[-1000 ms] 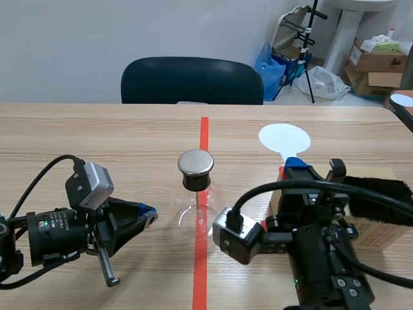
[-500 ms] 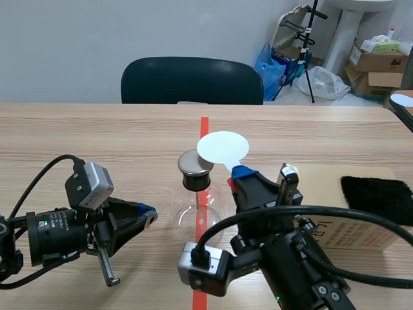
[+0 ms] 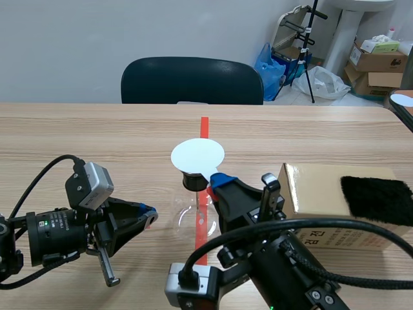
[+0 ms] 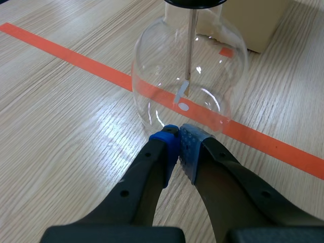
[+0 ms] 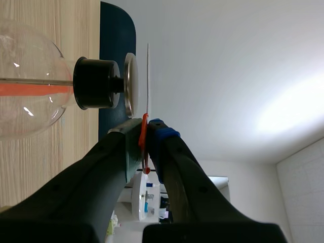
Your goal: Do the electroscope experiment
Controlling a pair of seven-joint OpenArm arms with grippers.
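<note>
The electroscope is a clear glass flask [image 3: 195, 216] [image 4: 190, 71] with a black stopper [image 3: 193, 183] [image 5: 96, 83] and a metal cap [image 5: 129, 83], standing on the orange tape line. Inside it hangs a rod with a foil leaf [image 4: 181, 92]. My right gripper [image 3: 216, 181] [image 5: 146, 129] is shut on the red handle of a white disc paddle [image 3: 197, 155] [image 5: 148, 76]. The disc hovers flat just over the cap with a narrow gap, hiding the cap in the scene view. My left gripper [image 3: 150, 216] [image 4: 178, 139] is shut on nothing, its tips at the flask's base.
A cardboard box [image 3: 322, 194] [image 4: 243, 20] with a black fur cloth [image 3: 376, 199] on top stands right of the flask. A dark chair [image 3: 191, 81] is at the table's far side. Boxes and bags lie beyond, at the back right.
My right arm has carried the white disc paddle leftward, from beside the box to over the electroscope's cap. The left arm has not moved.
</note>
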